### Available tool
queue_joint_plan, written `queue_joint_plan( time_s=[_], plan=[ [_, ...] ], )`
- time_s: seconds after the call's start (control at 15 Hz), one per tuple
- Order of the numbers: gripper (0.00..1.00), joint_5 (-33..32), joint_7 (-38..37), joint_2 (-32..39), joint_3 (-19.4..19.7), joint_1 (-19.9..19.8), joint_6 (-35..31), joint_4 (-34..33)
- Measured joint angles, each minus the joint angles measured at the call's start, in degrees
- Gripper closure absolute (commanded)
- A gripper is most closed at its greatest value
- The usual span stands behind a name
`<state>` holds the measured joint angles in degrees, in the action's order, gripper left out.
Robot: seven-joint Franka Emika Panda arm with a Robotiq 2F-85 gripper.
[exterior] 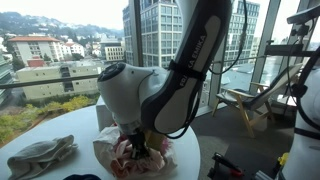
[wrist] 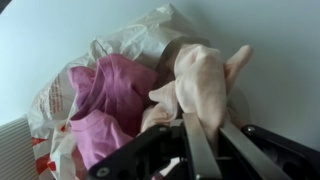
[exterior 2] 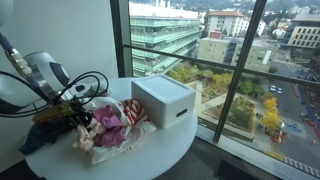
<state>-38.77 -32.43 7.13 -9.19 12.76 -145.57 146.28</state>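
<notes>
In an exterior view the gripper (exterior: 136, 145) is down in the plastic bag (exterior: 155, 160) on the round table (exterior: 60, 128); in an exterior view that bag sits beside a white box (exterior 2: 165, 100); the wrist view shows the jaws pinching a pale pink cloth (wrist: 200, 75), gripped but not yet lifted off the bag.

The pale pink cloth (wrist: 205, 80) is soft and crumpled, with a narrow lobe sticking out at its upper right. It may be a glove or a small garment, but the wrist view is too close to tell. Its lower edge is pinched between the closed fingers of the gripper (wrist: 200, 150). It rests against a bunched magenta cloth (wrist: 110, 100), on top of a crinkled white plastic bag (wrist: 150, 30) with red print.
</notes>
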Motion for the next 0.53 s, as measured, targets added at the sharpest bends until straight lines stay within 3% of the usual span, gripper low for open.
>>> queue_joint_plan(
  time_s=[0.27, 0.53],
  plan=[
    [0.93, -11.53, -8.59, -0.34, 1.01, 0.39, 0.37, -3.37],
    [0.93, -25.6, -21.68, 3.73, 2.52, 0.39, 0.32, -6.95]
  ],
)
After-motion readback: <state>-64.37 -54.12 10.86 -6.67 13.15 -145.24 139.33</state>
